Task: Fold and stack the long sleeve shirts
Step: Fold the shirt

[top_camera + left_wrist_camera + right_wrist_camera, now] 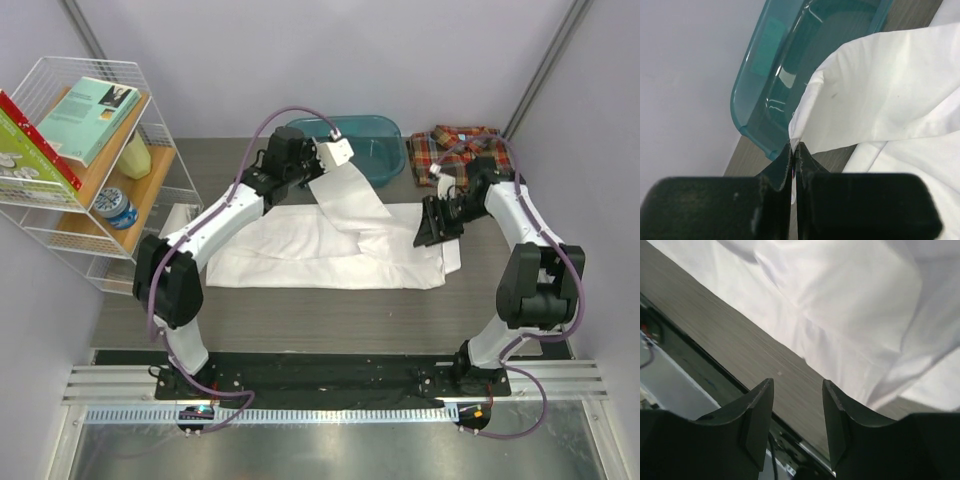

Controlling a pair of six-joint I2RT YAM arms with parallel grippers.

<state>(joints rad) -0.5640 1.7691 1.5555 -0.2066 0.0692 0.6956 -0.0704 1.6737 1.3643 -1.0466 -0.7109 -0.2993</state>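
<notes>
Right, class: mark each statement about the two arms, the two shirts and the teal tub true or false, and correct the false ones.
1. The left gripper is shut on a raised part of the white shirt. True.
2. The right gripper grips the plaid shirt. False: its jaws stand open and empty over the white shirt's edge.
3. The plaid shirt lies inside the teal tub. False: it lies on the table, to the right of the tub.
4. Most of the white shirt lies spread on the table between the arms. True.
5. The two shirts are already stacked. False: they lie apart.
</notes>
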